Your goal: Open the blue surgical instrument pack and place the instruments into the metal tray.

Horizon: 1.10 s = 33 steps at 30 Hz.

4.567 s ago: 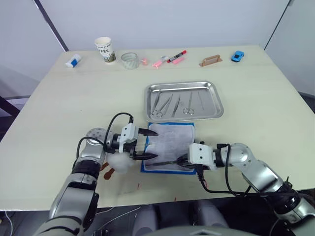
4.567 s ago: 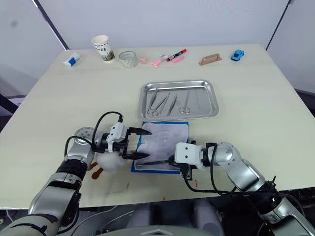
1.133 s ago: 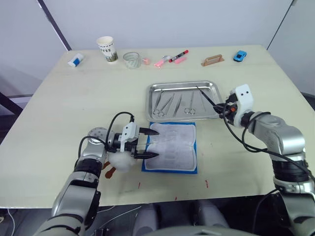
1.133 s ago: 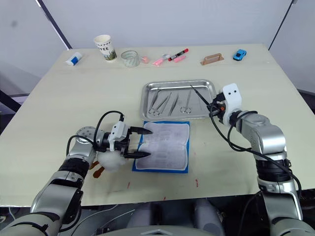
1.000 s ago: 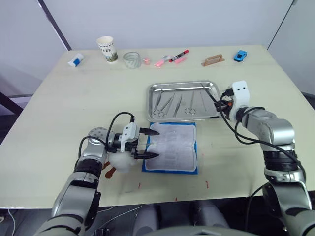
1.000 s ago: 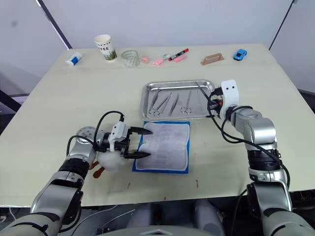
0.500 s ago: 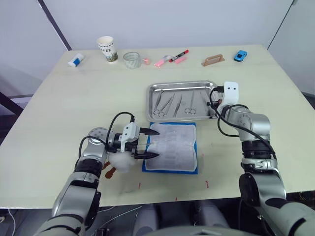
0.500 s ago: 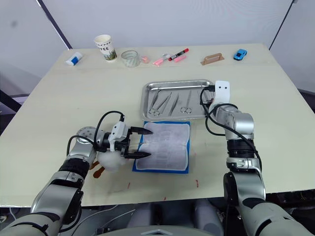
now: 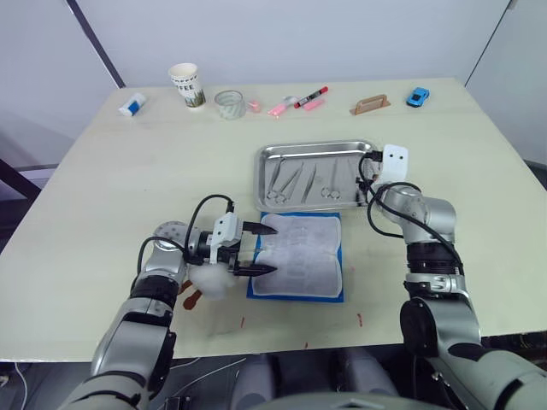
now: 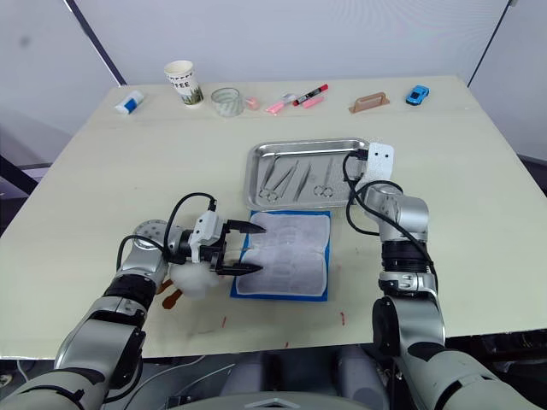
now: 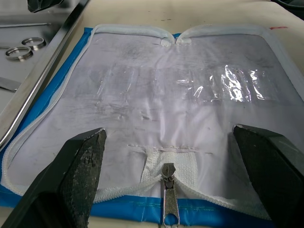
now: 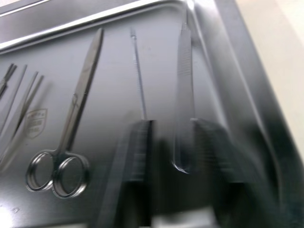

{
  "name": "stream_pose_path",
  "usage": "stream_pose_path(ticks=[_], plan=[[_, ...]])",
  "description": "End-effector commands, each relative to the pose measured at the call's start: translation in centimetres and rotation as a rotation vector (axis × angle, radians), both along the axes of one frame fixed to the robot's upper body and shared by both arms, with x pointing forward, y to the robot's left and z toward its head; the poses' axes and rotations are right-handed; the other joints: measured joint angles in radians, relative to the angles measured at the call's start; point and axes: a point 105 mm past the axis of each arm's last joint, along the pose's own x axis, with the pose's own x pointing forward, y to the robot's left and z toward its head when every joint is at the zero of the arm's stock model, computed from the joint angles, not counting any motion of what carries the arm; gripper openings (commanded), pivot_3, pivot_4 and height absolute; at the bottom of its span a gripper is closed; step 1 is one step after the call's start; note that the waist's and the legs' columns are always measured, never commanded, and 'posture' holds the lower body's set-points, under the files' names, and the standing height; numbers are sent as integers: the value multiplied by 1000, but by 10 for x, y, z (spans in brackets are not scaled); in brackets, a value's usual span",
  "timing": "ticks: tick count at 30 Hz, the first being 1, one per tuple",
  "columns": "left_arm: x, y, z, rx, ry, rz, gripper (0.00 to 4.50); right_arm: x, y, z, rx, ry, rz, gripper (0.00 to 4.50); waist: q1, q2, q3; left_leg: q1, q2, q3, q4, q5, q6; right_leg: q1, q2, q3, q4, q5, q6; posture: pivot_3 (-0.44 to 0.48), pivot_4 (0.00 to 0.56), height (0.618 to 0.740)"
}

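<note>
Right wrist view: right gripper [image 12: 173, 164] hangs low over the right end of the metal tray [image 9: 320, 151], its two fingers spread with a slim flat tool [image 12: 183, 95] lying between them on the tray floor, apparently let go.
Instruments: scissors [image 12: 71, 137] and a thin probe [image 12: 138, 76] lie beside that tool; further pairs with ring handles [image 9: 275, 181] rest toward the tray's left end.
Pack: blue surgical instrument pack [image 9: 301, 256] lies unfolded flat on the table [image 9: 128, 171], just in front of the tray, pale lining up; its clear pockets look empty in the left wrist view, zipper pull [image 11: 169, 199] at the near edge.
Left gripper: left gripper [image 9: 255, 249] sits at the pack's left edge, fingers wide apart, holding nothing; a white plush toy [image 9: 208, 282] lies beside its wrist.
Step in hand: releasing the last tool, by my reading.
How to do it well: lift the right gripper straight up with fingers kept spread, so neither tip drags the tool or nudges the probe; clear the raised rim before swinging away.
</note>
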Motion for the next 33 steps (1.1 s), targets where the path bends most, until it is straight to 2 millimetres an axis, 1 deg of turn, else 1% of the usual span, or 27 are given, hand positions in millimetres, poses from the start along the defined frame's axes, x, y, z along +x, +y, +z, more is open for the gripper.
stream_pose_path(ticks=[1,3,9,11,15,18,21,25,28,30,33], plan=[[-14,4,-30,73,102,-6,4500,2,-1,16,4,-61,-11,3545,0,0,0,0,0,0,0,0,0,0,0,0,0,0,0,0,150,740],[-14,4,-30,74,102,-7,4500,2,-1,18,-10,-80,-11,4483,1,0,0,0,0,-1,0,0,0,0,0,-1,0,0,0,0,150,740],[-14,4,-29,76,103,-7,4500,1,4,33,-31,-164,39,4483,1,0,0,0,-1,-1,0,0,0,0,-1,-1,0,0,0,0,150,740],[-14,5,-29,75,102,-5,4500,-2,8,42,-34,-208,88,4483,0,0,0,0,-1,-1,0,0,0,0,-1,-1,0,0,0,0,150,740],[-13,6,-26,65,96,-4,4500,-14,21,56,-30,-281,229,4483,0,0,0,0,-1,-1,0,0,0,0,-1,-1,0,0,0,0,150,740],[-13,4,-22,41,88,-6,4500,-23,24,65,-30,-359,311,4483,-1,0,0,-1,-1,-2,0,0,0,0,-1,-1,0,0,0,0,150,740],[-12,2,-15,11,72,-11,4500,-32,21,73,-58,-464,380,4483,-1,0,0,-1,-1,-2,0,0,0,0,-1,-2,-1,0,0,0,150,740],[-12,0,-5,-31,61,-15,4500,-42,10,73,-76,-530,434,4483,-2,-1,1,-2,-1,-2,-1,0,0,0,-1,-1,-2,-1,1,0,150,740],[-10,-1,8,-88,55,-5,4500,-53,3,73,-90,-571,493,4483,-2,-3,3,-3,-1,-2,-1,0,0,-1,0,-1,-3,-1,1,0,150,740],[-11,-1,18,-118,51,-2,4500,-64,0,73,-111,-619,569,4483,-2,-5,5,-4,-1,-2,-2,0,0,-2,0,-1,-3,-2,2,0,150,740],[-10,3,40,-187,13,53,4500,-80,-15,66,-33,-611,628,4483,-2,-9,8,-10,-1,-2,-2,0,0,-7,0,-1,-4,-2,2,0,150,740]])
